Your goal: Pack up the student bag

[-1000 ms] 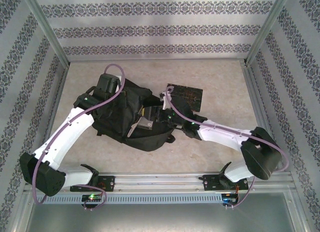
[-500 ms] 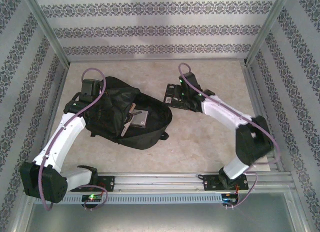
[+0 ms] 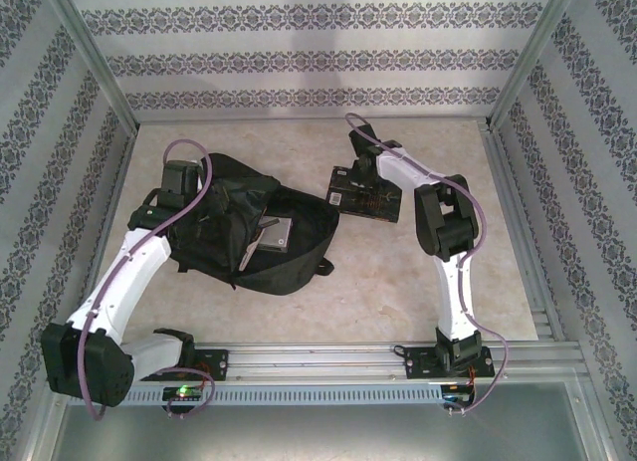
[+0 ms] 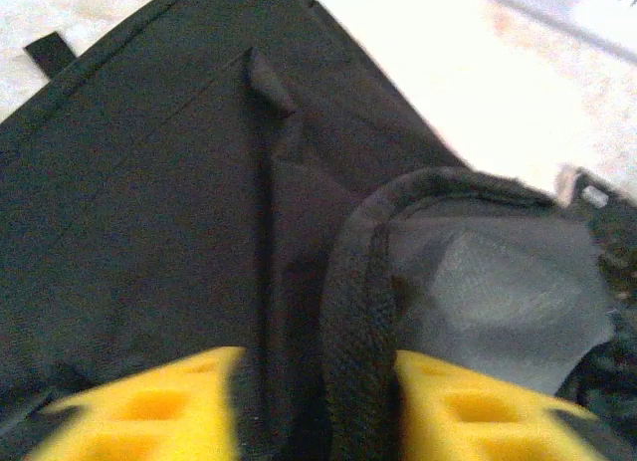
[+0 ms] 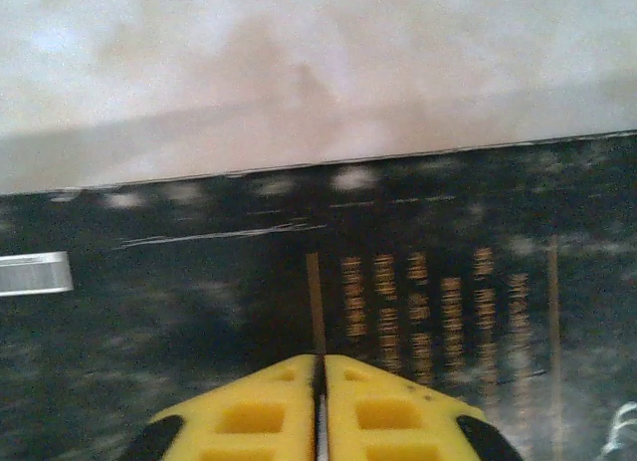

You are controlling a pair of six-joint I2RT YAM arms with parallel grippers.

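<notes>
The large black soft fabric backpack (image 3: 249,237) lies gaping on the desk's (image 3: 398,282) left side — the left gripper (image 4: 318,381) straddles its rim, fingers apart, likely propping it. The right gripper (image 5: 320,371), fingers together, noses a dark flat book (image 3: 368,194) – probably next in.

The student bag (image 3: 294,267) is hiding part of a grey book (image 3: 280,236) lying inside it. In the right wrist view the dark book (image 5: 179,322) is looking blurry, its gold writing (image 5: 428,312) is too fuzzy to read, and the edges are cutting it off.
</notes>
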